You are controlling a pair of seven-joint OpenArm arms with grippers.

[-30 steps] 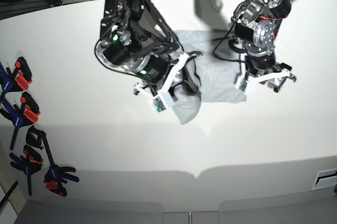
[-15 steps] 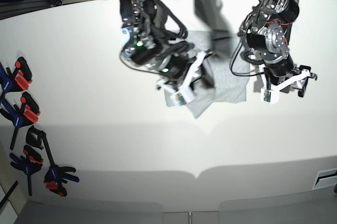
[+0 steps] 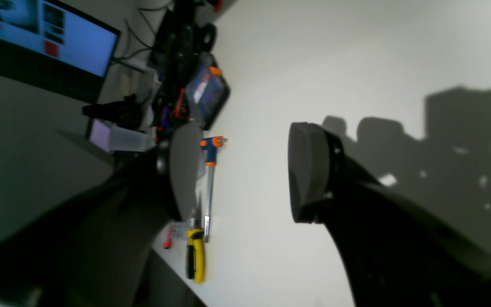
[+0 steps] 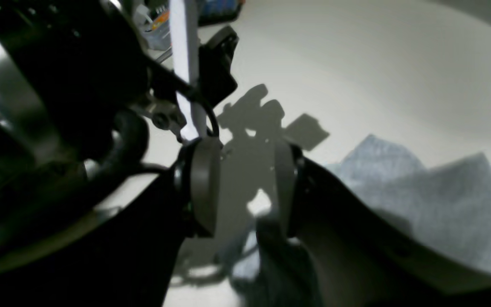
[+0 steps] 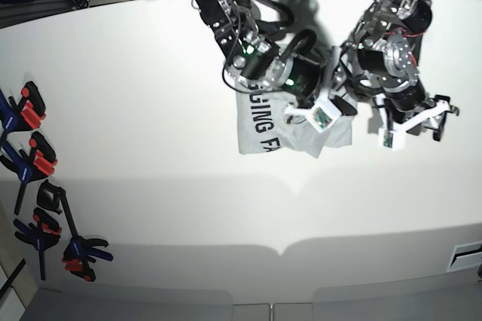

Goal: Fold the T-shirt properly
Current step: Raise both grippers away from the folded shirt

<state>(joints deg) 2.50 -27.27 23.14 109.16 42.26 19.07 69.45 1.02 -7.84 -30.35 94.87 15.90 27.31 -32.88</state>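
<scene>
The fold is best pressed flat by the right end effector [image 4: 241,187] — released, like the left end effector [image 3: 245,177] — before the T-shirt [image 5: 260,126], lettering at 9 o'clock, is regrasped.

Matt grey cloth T-shirt [image 5: 260,129]

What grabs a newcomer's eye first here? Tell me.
The grey T-shirt on the white table, black lettering facing up, with the right claw open over its right part. The left claw is open beside the shirt. Coloured clamps line the table's left edge.
</scene>
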